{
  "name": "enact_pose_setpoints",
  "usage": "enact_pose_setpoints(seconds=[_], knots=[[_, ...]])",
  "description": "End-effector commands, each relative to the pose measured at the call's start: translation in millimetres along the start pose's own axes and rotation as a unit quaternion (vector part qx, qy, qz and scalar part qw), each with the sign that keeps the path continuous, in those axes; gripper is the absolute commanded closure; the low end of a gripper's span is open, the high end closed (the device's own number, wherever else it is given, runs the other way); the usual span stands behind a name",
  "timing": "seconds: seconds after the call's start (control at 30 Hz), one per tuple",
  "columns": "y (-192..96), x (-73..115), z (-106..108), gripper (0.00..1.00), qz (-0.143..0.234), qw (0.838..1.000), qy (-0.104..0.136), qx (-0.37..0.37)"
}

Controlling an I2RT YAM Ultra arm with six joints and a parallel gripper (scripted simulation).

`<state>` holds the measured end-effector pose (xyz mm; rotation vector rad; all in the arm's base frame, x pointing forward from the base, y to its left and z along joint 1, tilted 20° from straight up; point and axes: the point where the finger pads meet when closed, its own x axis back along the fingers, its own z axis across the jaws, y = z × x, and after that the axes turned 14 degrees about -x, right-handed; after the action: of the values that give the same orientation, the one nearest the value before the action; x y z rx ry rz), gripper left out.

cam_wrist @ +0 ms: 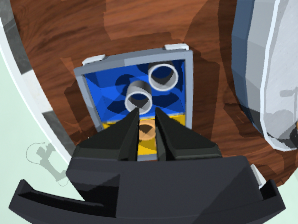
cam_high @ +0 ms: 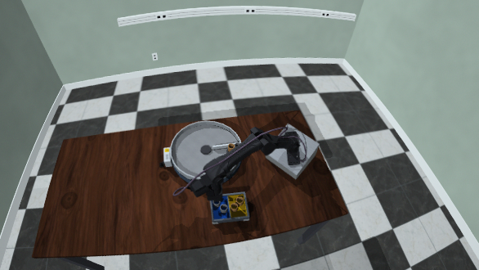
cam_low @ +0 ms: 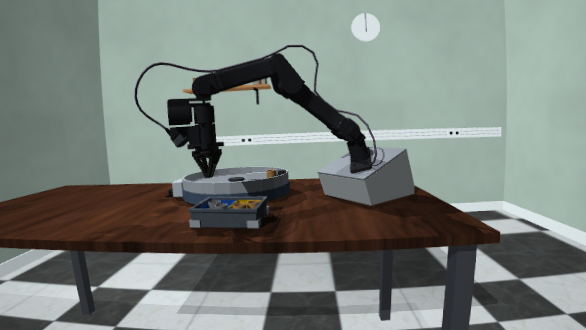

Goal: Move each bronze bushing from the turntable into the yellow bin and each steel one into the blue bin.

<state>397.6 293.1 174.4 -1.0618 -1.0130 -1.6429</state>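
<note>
The grey turntable [cam_high: 204,149] stands at the table's middle and carries one bronze bushing [cam_high: 231,146] near its right rim, also seen in the side view [cam_low: 271,173]. The twin bin sits in front of it: the blue bin [cam_high: 218,208] holds two steel bushings [cam_wrist: 162,76], and the yellow bin [cam_high: 239,207] holds two bronze ones. My gripper [cam_low: 206,172] hangs well above the bins, pointing down. In the wrist view its fingers stand nearly together with nothing held. Through the narrow gap I see a bronze bushing lying in the yellow bin [cam_wrist: 143,144] below.
The arm's grey base block [cam_high: 292,153] stands at the table's right. A small white box [cam_high: 167,155] sits against the turntable's left side. The turntable rim [cam_wrist: 276,63] lies close to the bins. The table's front edge is just past the bins.
</note>
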Motion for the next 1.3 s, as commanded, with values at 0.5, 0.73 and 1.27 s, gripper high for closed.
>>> enact_pose_setpoints(seconds=[0.5,0.73,1.27], knots=[[7,9.6,-94,0.86,-0.011,1.0,0.012,-0.001],[7,6.2,-181,0.86,-0.012,1.0,0.01,-0.001],[13,3.6,-343,0.86,-0.019,1.0,0.006,0.001]])
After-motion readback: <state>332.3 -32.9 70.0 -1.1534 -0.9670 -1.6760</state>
